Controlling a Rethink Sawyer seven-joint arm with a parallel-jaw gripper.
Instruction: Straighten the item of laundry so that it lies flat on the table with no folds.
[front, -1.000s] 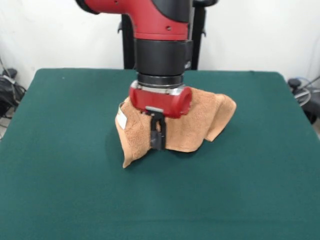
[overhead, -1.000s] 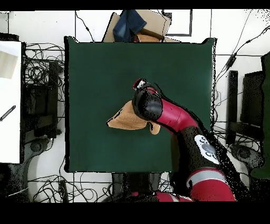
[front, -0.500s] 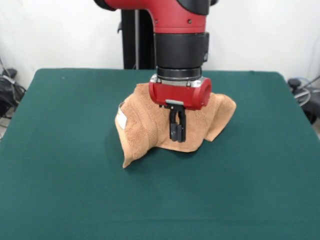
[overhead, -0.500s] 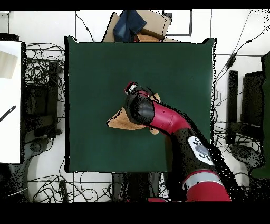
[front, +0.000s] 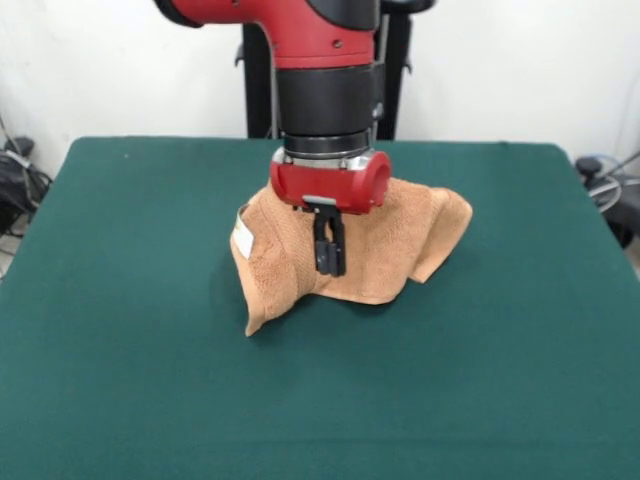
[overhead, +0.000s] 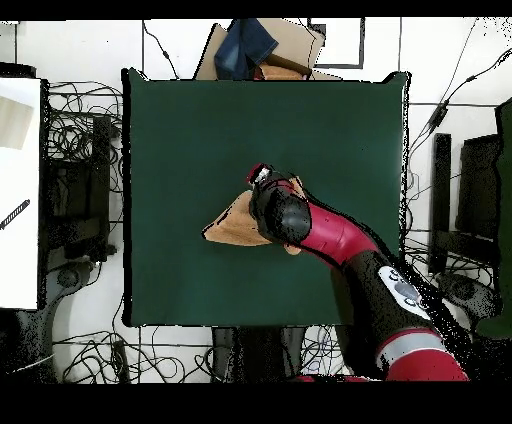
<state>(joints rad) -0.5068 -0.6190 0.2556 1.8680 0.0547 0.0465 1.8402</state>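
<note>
The item of laundry (front: 385, 245) is an orange-tan towel, bunched and folded in the middle of the green table (front: 120, 350), with a white label (front: 242, 238) on its left fold. One corner droops toward the front left and a flap stands up at the right. My gripper (front: 329, 258) hangs in front of the towel's middle, its black fingers close together and pointing down, with no cloth lifted. In the overhead view the towel (overhead: 232, 226) pokes out to the left from under the arm's red wrist (overhead: 282, 212), which hides the fingers.
Green table (overhead: 180, 120) surface lies all round the towel. A cardboard box with blue cloth (overhead: 255, 48) sits past the table's top edge in the overhead view. Cables and dark equipment (overhead: 70, 180) ring the table.
The gripper swung right half a second ago and has come back left over the towel's middle, at about the same height as a second ago. The towel's shape has not changed.
</note>
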